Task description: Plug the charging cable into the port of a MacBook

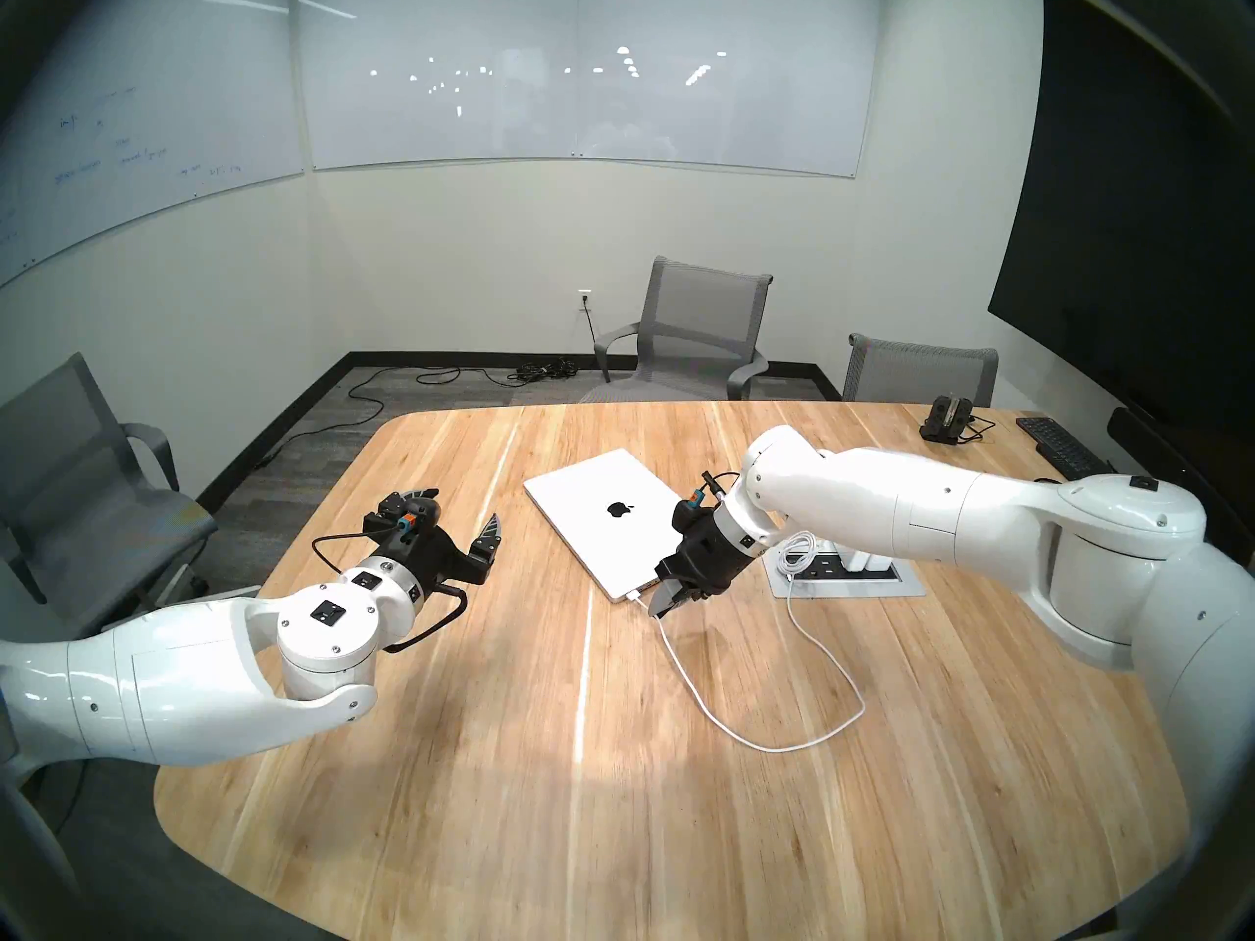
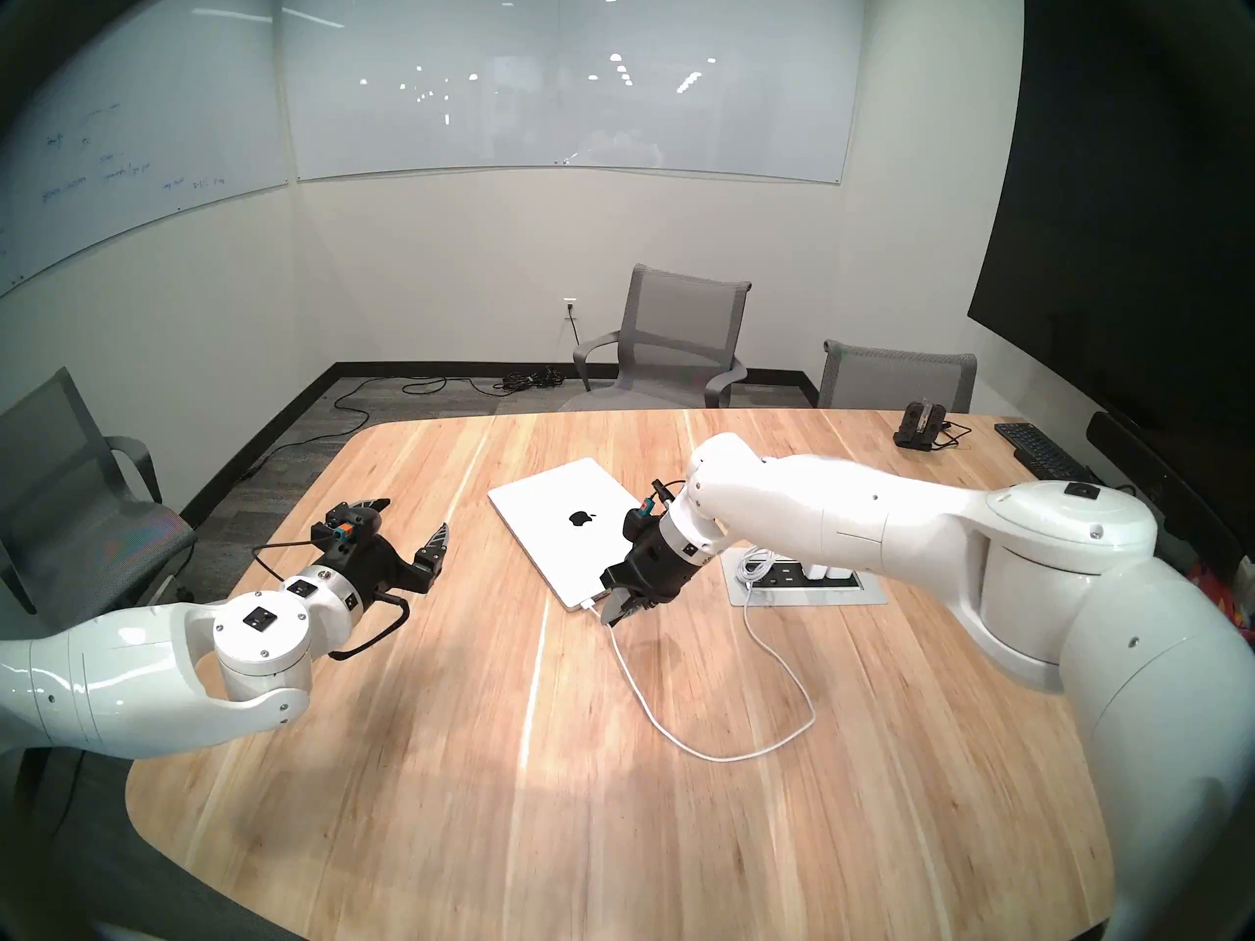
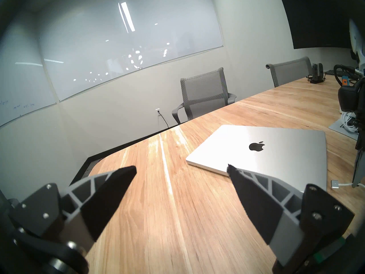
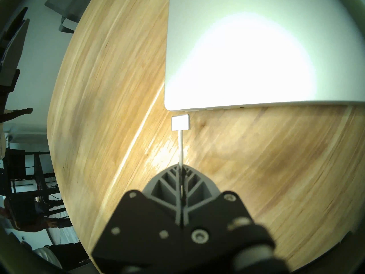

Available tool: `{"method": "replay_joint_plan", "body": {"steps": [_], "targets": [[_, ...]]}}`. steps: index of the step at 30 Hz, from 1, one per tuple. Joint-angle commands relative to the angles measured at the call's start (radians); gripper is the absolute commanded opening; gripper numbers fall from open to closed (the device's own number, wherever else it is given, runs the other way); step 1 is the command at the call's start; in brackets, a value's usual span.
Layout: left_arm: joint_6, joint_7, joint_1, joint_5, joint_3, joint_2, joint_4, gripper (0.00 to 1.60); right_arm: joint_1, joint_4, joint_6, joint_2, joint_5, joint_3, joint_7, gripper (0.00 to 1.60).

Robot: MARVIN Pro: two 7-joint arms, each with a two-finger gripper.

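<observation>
Our right fingers (image 4: 180, 166) pinch the charging cable (image 4: 181, 147); its connector (image 4: 180, 122) sits just ahead, short of the MacBook (image 4: 256, 60) port. Left fingers (image 3: 126, 172) spread, idle.

The MacBook (image 1: 608, 515) lies mid-worktop (image 1: 475, 749). The charging cable (image 1: 781, 743) loops nearer, its connector (image 4: 180, 122) just short of the MacBook's near edge. The socket panel (image 1: 849, 583) lies right.

You have a wooden surface (image 1: 475, 749) with a power outlet panel (image 1: 849, 576) set into it, a keyboard (image 1: 1059, 444) and a small black dock (image 1: 947, 417) at its far right corner, grey chairs (image 1: 693, 328) around, whiteboards (image 1: 584, 64) behind.
</observation>
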Motion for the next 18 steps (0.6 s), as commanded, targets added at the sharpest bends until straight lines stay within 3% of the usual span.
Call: {"method": "replay_joint_plan", "body": {"steps": [1, 18], "targets": [[-0.004, -0.001, -0.014, -0.002, -0.013, -0.001, -0.002, 1.6, 0.025, -0.004, 0.003, -0.001, 0.001, 0.0, 0.008, 0.0], [-0.004, -0.001, -0.014, -0.002, -0.013, -0.001, -0.002, 1.6, 0.028, -0.003, 0.003, -0.001, 0.003, -0.005, 0.01, 0.0]]}}
